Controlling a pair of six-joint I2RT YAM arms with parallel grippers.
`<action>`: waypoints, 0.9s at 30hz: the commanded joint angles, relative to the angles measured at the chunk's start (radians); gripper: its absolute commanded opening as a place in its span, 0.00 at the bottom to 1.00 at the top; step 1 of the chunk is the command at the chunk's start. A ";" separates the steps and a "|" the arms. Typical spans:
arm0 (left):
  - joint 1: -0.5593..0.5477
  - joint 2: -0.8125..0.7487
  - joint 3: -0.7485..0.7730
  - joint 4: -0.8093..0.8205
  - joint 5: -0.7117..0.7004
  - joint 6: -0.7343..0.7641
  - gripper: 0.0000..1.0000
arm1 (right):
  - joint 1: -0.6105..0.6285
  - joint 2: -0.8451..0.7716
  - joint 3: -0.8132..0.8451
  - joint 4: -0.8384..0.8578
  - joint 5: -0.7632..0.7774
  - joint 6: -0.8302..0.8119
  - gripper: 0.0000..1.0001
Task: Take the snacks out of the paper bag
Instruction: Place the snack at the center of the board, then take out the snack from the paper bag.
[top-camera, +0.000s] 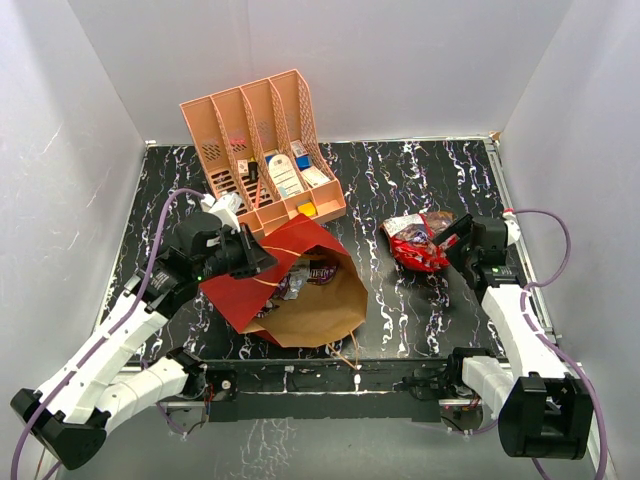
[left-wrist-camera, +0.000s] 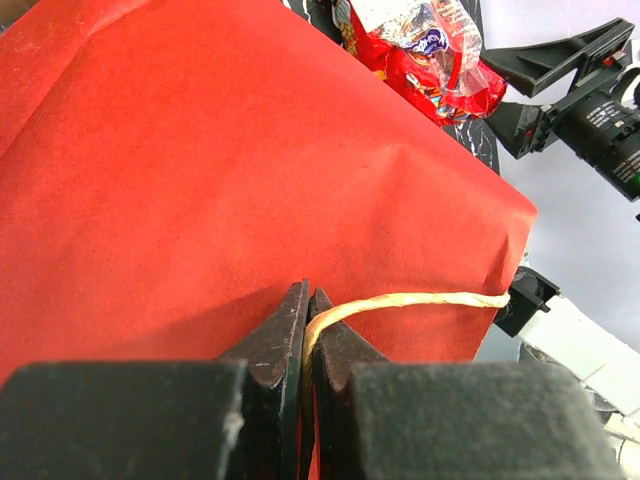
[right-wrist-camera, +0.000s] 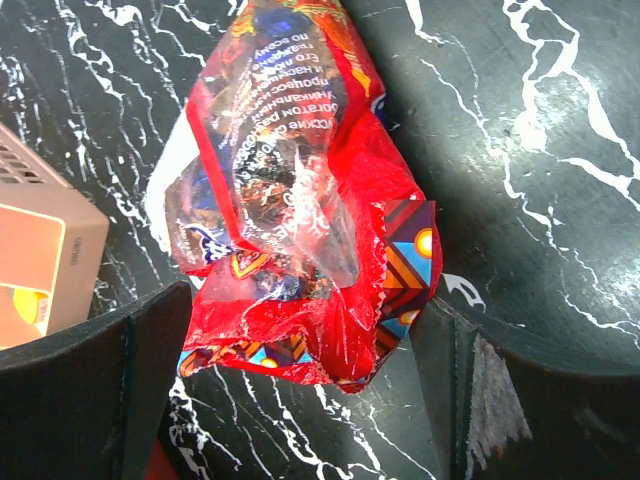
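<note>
Jaws of the left gripper (left-wrist-camera: 307, 295) are seen pinched shut on a thin tan cord handle (left-wrist-camera: 420, 300); the twisted cord is caught between the black tapered tips and arcs away to the bag's edge. The paper bag (top-camera: 250, 295) is laid on its side toward the near edge of the counter (top-camera: 400, 180), left of middle. Its outside is matte red paper, lightly creased, and its inside is brown kraft. The mouth is turned to the near right and gapes wide. Small crinkly packets (top-camera: 305, 275), dark and purplish, are noted just inside the mouth; single ones cannot be told apart.

A salmon-pink slotted organizer (top-camera: 260, 130), rigid plastic, is stood at the far edge, left of middle, with small boxes and cards in its slots. The counter surface is black with white marble veining.

A shiny red bag (right-wrist-camera: 300, 200) is found on the right half of the counter, near the right edge. It is crumpled glossy film with a clear window and a printed patterned seam. The right gripper (right-wrist-camera: 300, 305) is held spread, one black finger on each side of this bag; contact cannot be told.
</note>
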 joint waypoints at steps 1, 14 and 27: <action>0.004 -0.018 -0.008 -0.005 0.006 0.005 0.00 | -0.001 -0.001 0.039 -0.006 -0.070 -0.007 0.95; 0.004 -0.012 -0.005 -0.007 0.024 -0.001 0.00 | -0.001 0.145 -0.199 0.512 -0.284 0.055 0.48; 0.004 0.008 -0.011 -0.009 0.060 0.004 0.00 | 0.005 0.488 0.031 0.624 -0.510 -0.070 0.58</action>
